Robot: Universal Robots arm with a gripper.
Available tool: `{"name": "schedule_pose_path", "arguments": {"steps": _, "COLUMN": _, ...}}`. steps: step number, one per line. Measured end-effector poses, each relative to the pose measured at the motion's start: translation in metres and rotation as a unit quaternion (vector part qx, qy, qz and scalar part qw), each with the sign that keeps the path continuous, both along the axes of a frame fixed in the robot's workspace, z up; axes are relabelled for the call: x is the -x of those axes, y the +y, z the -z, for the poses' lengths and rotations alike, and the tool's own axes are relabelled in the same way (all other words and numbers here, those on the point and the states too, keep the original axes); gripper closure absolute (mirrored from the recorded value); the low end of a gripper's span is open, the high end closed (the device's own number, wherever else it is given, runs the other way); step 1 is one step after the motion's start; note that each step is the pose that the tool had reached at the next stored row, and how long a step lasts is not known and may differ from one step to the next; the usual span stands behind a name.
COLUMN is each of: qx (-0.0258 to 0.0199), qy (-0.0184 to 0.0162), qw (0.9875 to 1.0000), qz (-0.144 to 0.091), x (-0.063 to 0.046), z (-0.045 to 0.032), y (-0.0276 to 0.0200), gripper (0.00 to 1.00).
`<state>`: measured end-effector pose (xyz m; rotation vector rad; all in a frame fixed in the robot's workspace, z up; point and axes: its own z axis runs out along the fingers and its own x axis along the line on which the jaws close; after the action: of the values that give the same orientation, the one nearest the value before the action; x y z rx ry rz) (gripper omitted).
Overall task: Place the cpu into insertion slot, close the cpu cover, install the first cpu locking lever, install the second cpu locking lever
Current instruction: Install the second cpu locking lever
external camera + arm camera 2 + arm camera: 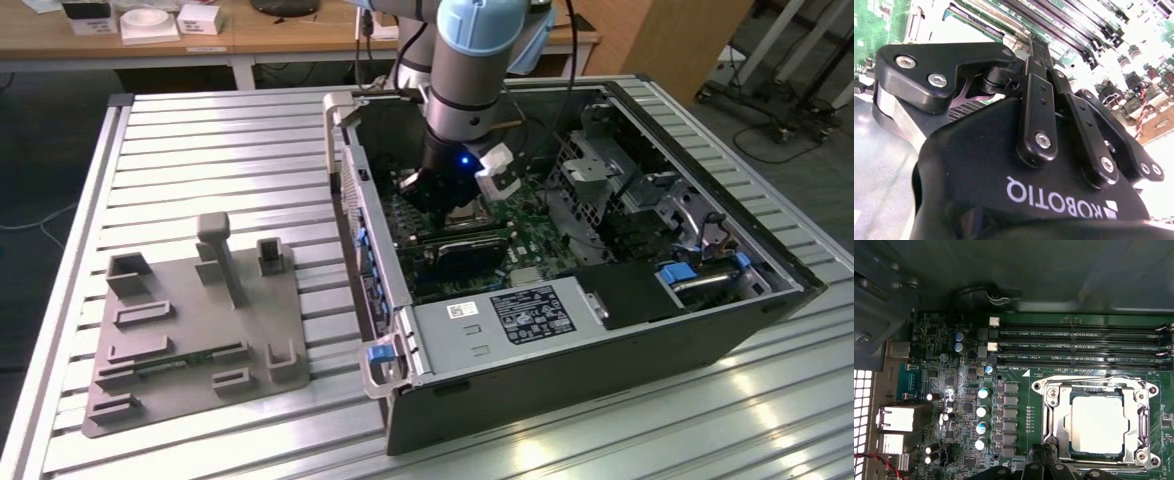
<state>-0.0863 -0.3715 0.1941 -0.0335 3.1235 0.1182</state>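
The cpu (1097, 422), a silvery square chip, lies flat in the insertion slot (1143, 456) on the green motherboard. The cpu cover (1056, 416), a silver frame plate, lies down around the chip, whose top shows through the cut-out. A thin wire lever (1089, 377) runs along the socket's side nearest the memory slots. My gripper (1046, 468) hangs low at the opposite edge of the socket, its black fingers (1037, 100) drawn together with nothing seen between them. In the exterior view the gripper (438, 196) is down inside the open computer case (607, 350).
Long memory slots (1079, 346) run beside the socket, and capacitors (982, 412) and rear ports (898, 418) stand on another side. Case walls and a silver-grey labelled box (534, 312) close in around the arm. A grey fixture plate (194, 330) sits on the slatted table at the exterior view's left.
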Motion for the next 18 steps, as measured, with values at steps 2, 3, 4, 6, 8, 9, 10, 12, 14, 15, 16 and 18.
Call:
{"name": "schedule_pose_path", "arguments": {"steps": 2, "qx": 0.0007, "qy": 0.0005, "qw": 1.0, "qz": 0.0, "x": 0.0, "z": -0.0006, "y": -0.0013, "gripper": 0.9}}
{"name": "schedule_pose_path", "arguments": {"steps": 3, "qx": 0.0012, "qy": 0.0004, "qw": 1.0, "qz": 0.0, "x": 0.0, "z": -0.0003, "y": -0.0015, "gripper": 0.9}}
{"name": "schedule_pose_path", "arguments": {"steps": 4, "qx": 0.0016, "qy": 0.0002, "qw": 1.0, "qz": 0.0, "x": 0.0, "z": -0.0001, "y": -0.0018, "gripper": 0.9}}
{"name": "schedule_pose_path", "arguments": {"steps": 6, "qx": 0.0021, "qy": 0.0, "qw": 1.0, "qz": 0.0, "x": 0.0, "z": 0.0, "y": -0.0018, "gripper": 0.9}}
{"name": "schedule_pose_path", "arguments": {"steps": 8, "qx": 0.0026, "qy": -0.0002, "qw": 1.0, "qz": 0.0, "x": 0.0, "z": -0.0001, "y": -0.0018, "gripper": 0.9}}
{"name": "schedule_pose_path", "arguments": {"steps": 9, "qx": 0.0024, "qy": -0.0004, "qw": 1.0, "qz": 0.0, "x": 0.0, "z": -0.0007, "y": -0.0016, "gripper": 0.9}}
{"name": "schedule_pose_path", "arguments": {"steps": 10, "qx": 0.002, "qy": -0.0009, "qw": 1.0, "qz": 0.0, "x": 0.0, "z": -0.0023, "y": -0.0016, "gripper": 0.9}}
{"name": "schedule_pose_path", "arguments": {"steps": 12, "qx": 0.0022, "qy": -0.0006, "qw": 1.0, "qz": 0.0, "x": 0.0, "z": -0.0075, "y": -0.0016, "gripper": 0.9}}
{"name": "schedule_pose_path", "arguments": {"steps": 14, "qx": 0.0022, "qy": -0.0005, "qw": 1.0, "qz": 0.0, "x": 0.0, "z": -0.0114, "y": -0.0015, "gripper": 0.9}}
{"name": "schedule_pose_path", "arguments": {"steps": 15, "qx": 0.0023, "qy": -0.0005, "qw": 1.0, "qz": 0.0, "x": 0.0, "z": -0.0121, "y": -0.0015, "gripper": 0.9}}
{"name": "schedule_pose_path", "arguments": {"steps": 16, "qx": 0.0022, "qy": -0.0005, "qw": 1.0, "qz": 0.0, "x": 0.0, "z": -0.0122, "y": -0.0015, "gripper": 0.9}}
{"name": "schedule_pose_path", "arguments": {"steps": 18, "qx": 0.002, "qy": -0.0005, "qw": 1.0, "qz": 0.0, "x": 0.0, "z": -0.0123, "y": -0.0015, "gripper": 0.9}}
